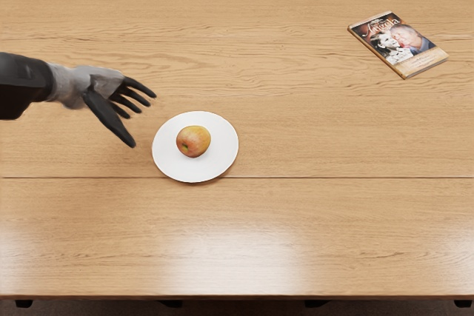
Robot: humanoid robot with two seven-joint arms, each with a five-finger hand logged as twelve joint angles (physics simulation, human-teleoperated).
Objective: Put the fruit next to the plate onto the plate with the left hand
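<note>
A red-yellow apple (193,140) rests on the white round plate (219,155), near its middle. My left hand (118,106) hovers to the left of the plate, a short way from its rim. Its black fingers are spread and hold nothing. The grey wrist and dark sleeve come in from the left edge. No right arm shows.
A book (398,44) with a photo cover lies flat at the far right of the wooden table (311,220). The table's front edge runs along the bottom of the view.
</note>
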